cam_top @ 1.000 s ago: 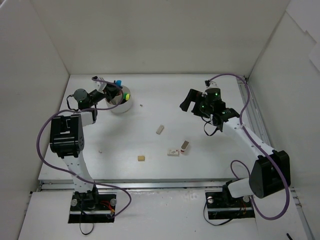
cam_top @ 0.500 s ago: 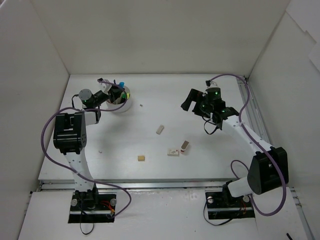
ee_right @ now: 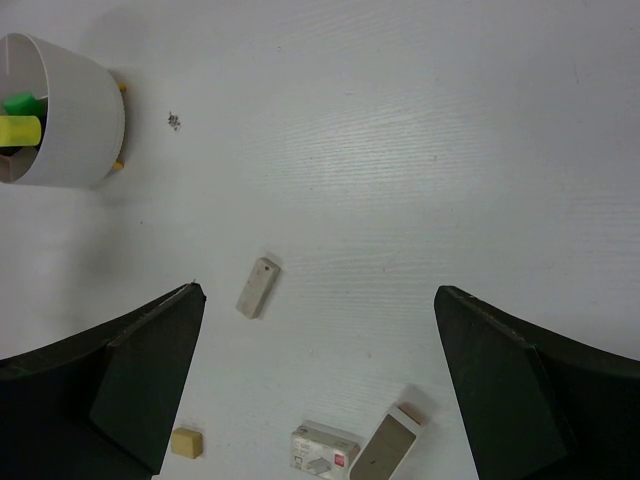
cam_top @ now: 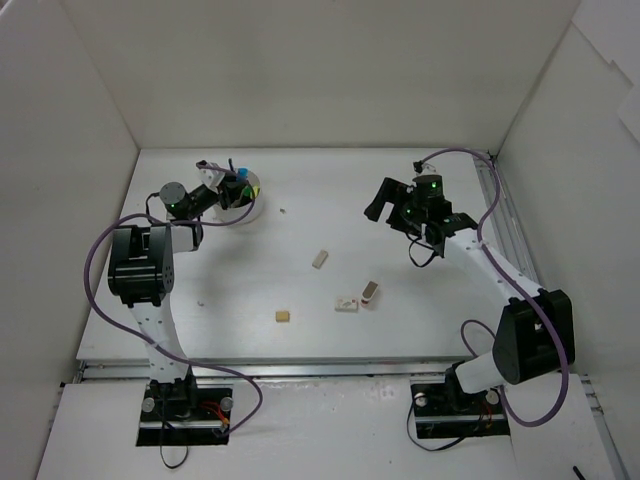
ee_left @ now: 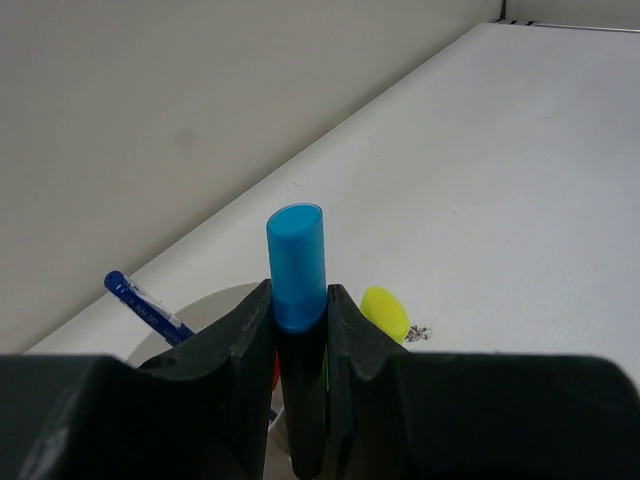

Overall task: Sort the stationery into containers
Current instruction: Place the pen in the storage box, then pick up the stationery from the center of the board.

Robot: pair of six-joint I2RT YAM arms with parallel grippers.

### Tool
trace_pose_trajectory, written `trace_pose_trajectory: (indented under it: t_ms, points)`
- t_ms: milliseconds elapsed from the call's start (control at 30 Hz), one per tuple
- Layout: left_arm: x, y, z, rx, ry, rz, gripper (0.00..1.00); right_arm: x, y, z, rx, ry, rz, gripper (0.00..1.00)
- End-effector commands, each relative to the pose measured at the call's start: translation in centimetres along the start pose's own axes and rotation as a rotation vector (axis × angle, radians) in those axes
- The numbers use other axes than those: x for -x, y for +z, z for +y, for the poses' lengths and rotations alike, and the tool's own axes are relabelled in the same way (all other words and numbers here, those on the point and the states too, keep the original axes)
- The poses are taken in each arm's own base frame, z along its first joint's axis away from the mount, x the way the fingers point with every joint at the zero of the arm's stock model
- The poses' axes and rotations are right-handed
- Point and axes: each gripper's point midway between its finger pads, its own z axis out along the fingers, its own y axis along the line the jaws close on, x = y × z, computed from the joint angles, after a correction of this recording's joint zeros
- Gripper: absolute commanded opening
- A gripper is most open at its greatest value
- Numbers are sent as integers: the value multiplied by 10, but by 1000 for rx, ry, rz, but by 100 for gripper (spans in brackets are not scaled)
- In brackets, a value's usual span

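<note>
Four erasers lie loose on the tabletop (cam_top: pixel 330 190). The pens and markers in view are gathered at the white pot (cam_top: pixel 251 213), so the job looks well along, with the last marker going in.

The left claw (cam_top: pixel 228 181) is closed on a blue-capped marker (ee_left: pixel 296 262). It holds the marker upright by the barrel, with the cap standing above the fingertips. Directly beneath this claw is the pot. A yellow cap (ee_left: pixel 385 311) pokes up just to the claw's right and a blue pen (ee_left: pixel 146 305) leans out to its left. The claw body hides whether the marker's lower end already sits in a compartment.

My reading is that this is the drop-off step. It calls for lowering until the marker is seated, easing the fingers apart, then rising straight up so nothing standing nearby gets dragged out.

The right claw (ee_right: pixel 318 291) is spread wide and carries nothing, hanging high above the tabletop. Below it, slightly left of centre, lies a long beige eraser (ee_right: pixel 257 287). Nearer its base are a small beige eraser (ee_right: pixel 186 442), a white labelled eraser (ee_right: pixel 325 450) and a tilted eraser (ee_right: pixel 385 446), the last two just beside each other. The pot is well off to this claw's left.

This claw's likely next move is to descend on the long beige eraser, with the jaws turned across its narrow side.
</note>
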Motion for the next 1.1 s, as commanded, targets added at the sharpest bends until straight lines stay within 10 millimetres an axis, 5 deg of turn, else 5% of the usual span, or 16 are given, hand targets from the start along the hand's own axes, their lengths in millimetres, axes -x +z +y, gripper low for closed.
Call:
trace_pose_trajectory:
  t_ms: [0, 633, 733, 767, 800, 1067]
  points:
    - [34, 1, 6, 18, 129, -77, 5, 34, -6, 20, 68, -18, -96, 98]
    - [54, -3, 1, 37, 132, -138, 38, 35, -13, 21, 73, -14, -109, 98]
    - [73, -5, -3, 33, 141, -184, 55, 37, -16, 23, 84, -15, -114, 98]
    - [84, -10, -2, 38, 161, -206, 84, 37, -18, 25, 91, -17, -117, 98]
    - [91, -11, -6, 26, 169, -217, 100, 37, -18, 25, 93, -15, -114, 98]
    - [143, -29, -27, 11, 177, -289, 100, 37, -34, 32, 128, -18, -131, 98]
